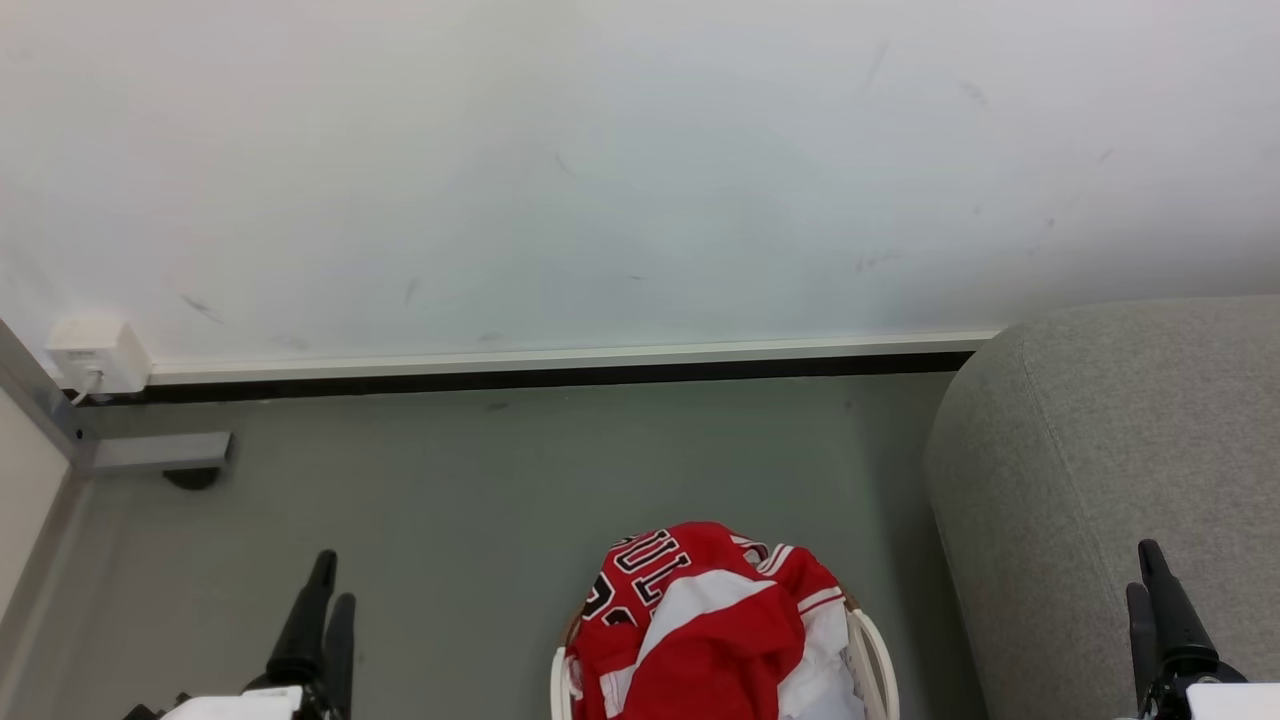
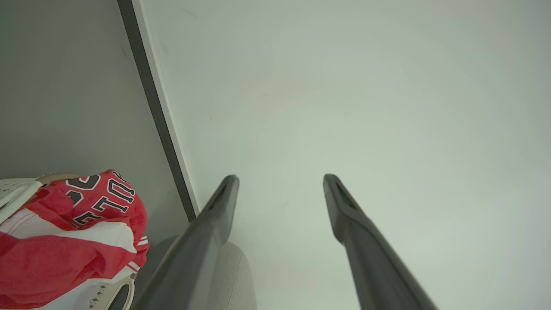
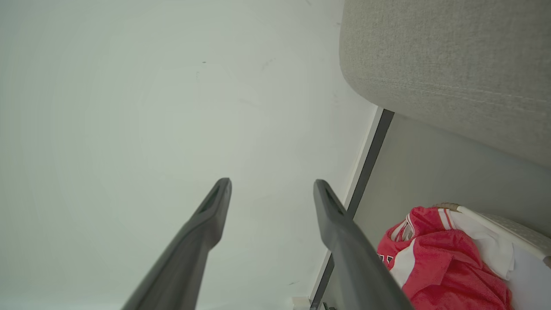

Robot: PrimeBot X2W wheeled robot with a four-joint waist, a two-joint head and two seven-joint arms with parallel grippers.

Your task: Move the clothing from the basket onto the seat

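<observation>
**Stock as you found it, every place reckoned from the basket**

1. The basket (image 1: 878,650): white plastic with a brown rim. It stood on the grey floor (image 1: 480,480) directly before you.
2. The clothing (image 1: 700,620): red with white stripes, black-and-white lettering on top. It lay heaped inside the basket and rose above the rim.
3. The seat (image 1: 1100,450): light grey woven fabric with a rounded arm. It stood just beside the basket on its right, with a narrow strip of floor between them.
4. Your left gripper (image 2: 280,176): to the left of the basket and apart from it. The two dark fingers were spread wide and held nothing.
5. Your right gripper (image 3: 272,181): to the right of the basket, over the seat. The fingers were likewise parted, with nothing between them.
6. The wall (image 1: 640,180): pale and lightly scuffed, beyond the basket. A white skirting (image 1: 560,357) ran along its foot, with a dark strip beneath.
7. A small white socket box (image 1: 95,355): beyond the basket and far to its left, low on the wall.
</observation>
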